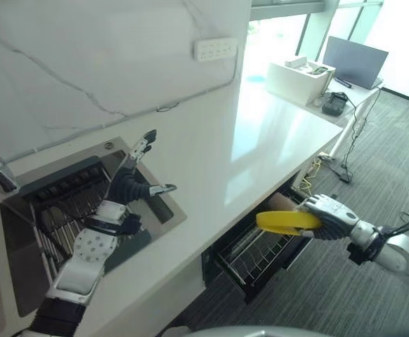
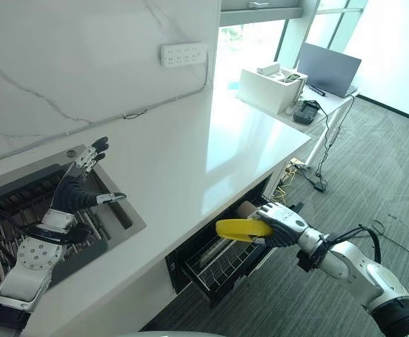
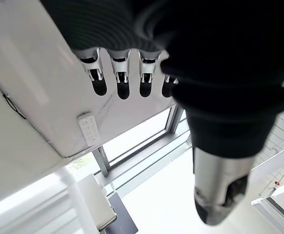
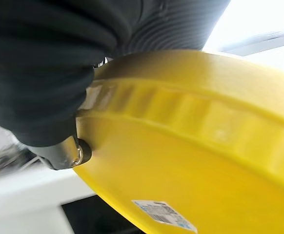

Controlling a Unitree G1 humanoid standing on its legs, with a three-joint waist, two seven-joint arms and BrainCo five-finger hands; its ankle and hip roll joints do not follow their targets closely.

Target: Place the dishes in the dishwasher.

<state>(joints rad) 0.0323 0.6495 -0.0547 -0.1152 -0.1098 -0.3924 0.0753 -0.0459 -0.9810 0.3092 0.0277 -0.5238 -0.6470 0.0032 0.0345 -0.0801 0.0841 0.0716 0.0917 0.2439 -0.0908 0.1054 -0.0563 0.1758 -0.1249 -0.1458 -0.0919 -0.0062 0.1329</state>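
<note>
A yellow plate (image 1: 287,222) hangs steeply tilted above the pulled-out dishwasher rack (image 1: 255,254), below the counter's front edge. My right hand (image 1: 331,213) is shut on its rim; the right wrist view shows the plate's underside (image 4: 191,170) with a sticker, my thumb pressed on it. A tan cup-like dish (image 1: 282,202) lies in the rack just behind the plate. My left hand (image 1: 128,186) is open, fingers spread, raised over the sink (image 1: 29,232) at the left, holding nothing.
The white counter (image 1: 239,140) runs to the far right, with a white box (image 1: 299,78) at its end. A wire drying rack (image 1: 71,203) sits inside the sink. A wall socket strip (image 1: 215,48) is mounted on the marble wall. Grey carpet lies at the right.
</note>
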